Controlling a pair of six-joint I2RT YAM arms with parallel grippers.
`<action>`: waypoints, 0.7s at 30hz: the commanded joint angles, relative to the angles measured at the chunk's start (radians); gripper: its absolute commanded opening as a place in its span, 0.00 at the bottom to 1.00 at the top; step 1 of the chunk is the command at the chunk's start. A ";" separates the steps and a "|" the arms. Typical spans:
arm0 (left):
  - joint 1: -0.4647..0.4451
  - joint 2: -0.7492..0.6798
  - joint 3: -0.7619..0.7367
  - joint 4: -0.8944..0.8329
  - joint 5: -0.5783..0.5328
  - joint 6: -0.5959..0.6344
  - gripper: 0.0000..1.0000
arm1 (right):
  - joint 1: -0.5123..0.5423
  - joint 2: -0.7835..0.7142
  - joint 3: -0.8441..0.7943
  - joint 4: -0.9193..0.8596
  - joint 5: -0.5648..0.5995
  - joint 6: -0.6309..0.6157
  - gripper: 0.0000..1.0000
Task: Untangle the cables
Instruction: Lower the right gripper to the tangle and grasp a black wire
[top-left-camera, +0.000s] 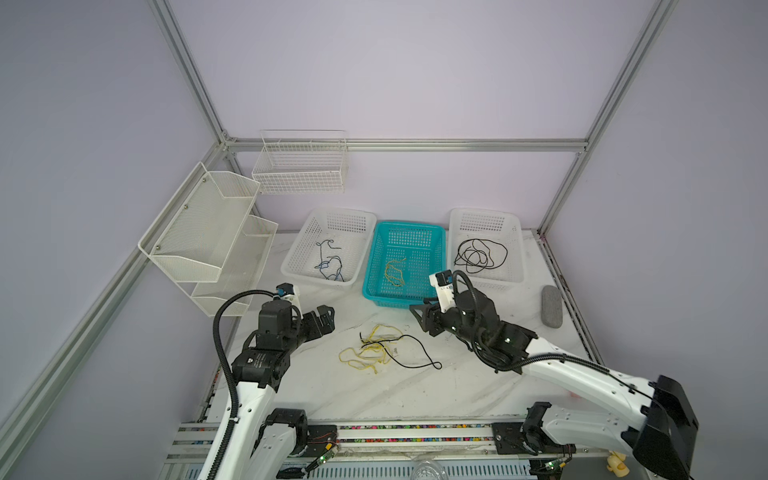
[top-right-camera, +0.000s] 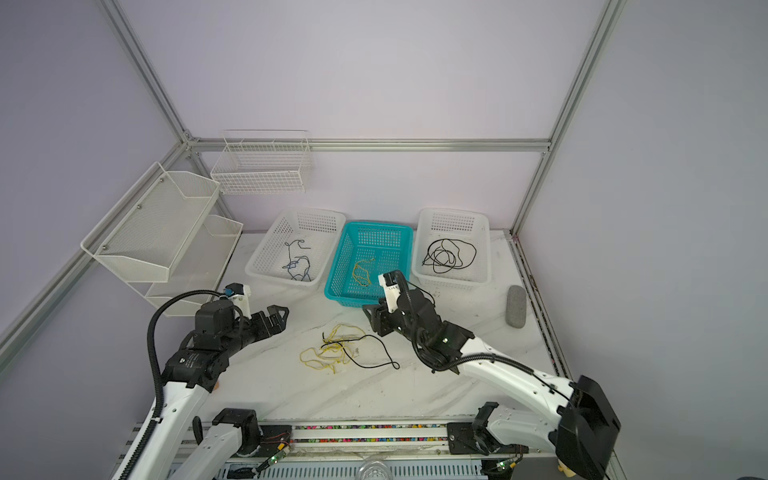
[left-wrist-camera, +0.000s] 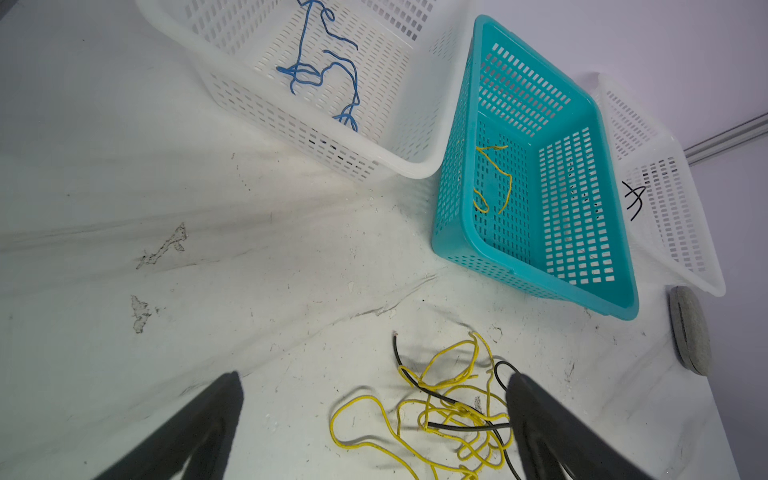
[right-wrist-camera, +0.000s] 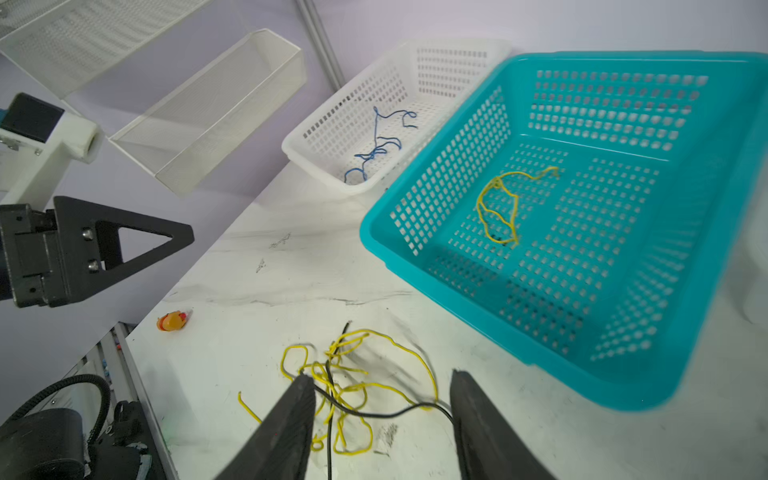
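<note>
Left gripper (top-left-camera: 328, 319): jaws spread wide, empty, above counter (top-left-camera: 457, 386), left of tangle. Left white basket (top-left-camera: 308, 236): blue cable (top-left-camera: 330, 264) inside. Yellow-and-black tangle (top-left-camera: 376, 351): on counter between grippers. Teal basket (top-left-camera: 409, 225): yellow cable (top-left-camera: 394, 272) inside. Right gripper (top-left-camera: 422, 318): jaws apart, empty. Right white basket (top-left-camera: 484, 222): black cable (top-left-camera: 480, 255) inside.

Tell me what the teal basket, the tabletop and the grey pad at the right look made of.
Teal basket: moulded plastic, slightly glossy, with slotted walls. Tabletop: marble-look surface, matte, with grey veins and scuffs; whether it is stone or a printed sheet, I cannot tell. Grey pad: felt-like, with a fuzzy matte face, probably fabric.
</note>
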 joint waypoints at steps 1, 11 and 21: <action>-0.005 0.021 0.016 0.047 0.054 -0.011 1.00 | 0.004 -0.109 -0.052 -0.183 0.132 0.153 0.56; -0.007 0.055 0.016 0.047 0.084 -0.037 1.00 | 0.003 -0.357 -0.273 -0.217 -0.045 0.577 0.58; -0.007 0.060 0.005 0.046 0.085 -0.035 1.00 | 0.003 -0.345 -0.401 -0.149 -0.250 0.787 0.61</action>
